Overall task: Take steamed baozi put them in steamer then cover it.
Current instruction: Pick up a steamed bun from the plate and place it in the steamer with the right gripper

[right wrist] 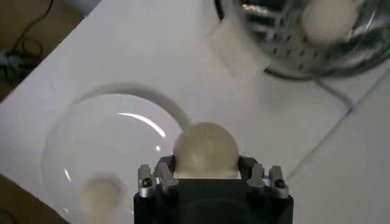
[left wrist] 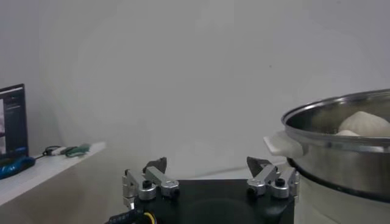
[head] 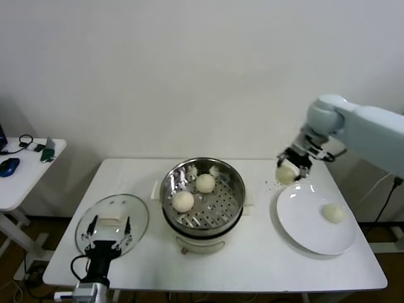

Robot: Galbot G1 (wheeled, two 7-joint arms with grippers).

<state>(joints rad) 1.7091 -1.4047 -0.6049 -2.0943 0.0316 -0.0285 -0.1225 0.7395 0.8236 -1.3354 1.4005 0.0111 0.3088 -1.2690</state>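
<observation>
In the head view the right gripper (head: 291, 165) hangs at right of centre, above the upper-left rim of the white plate (head: 303, 230), its fingers closed around one steamed baozi (head: 286, 174); the right wrist view shows the bun seated between the fingers (right wrist: 163, 172). The steamer (head: 202, 196) sits at the middle of the counter (head: 265, 265), to the left of the held bun and well apart from it, so the carry should run leftward across the frame toward the open pot. Two buns (head: 194, 192) lie on its perforated tray; a fourth bun (head: 334, 213) remains on the plate. The two grippers are about equally far from the steamer. The left gripper (head: 108, 238), fingers spread wide and empty, waits lower left over the glass cover (head: 136, 218).
</observation>
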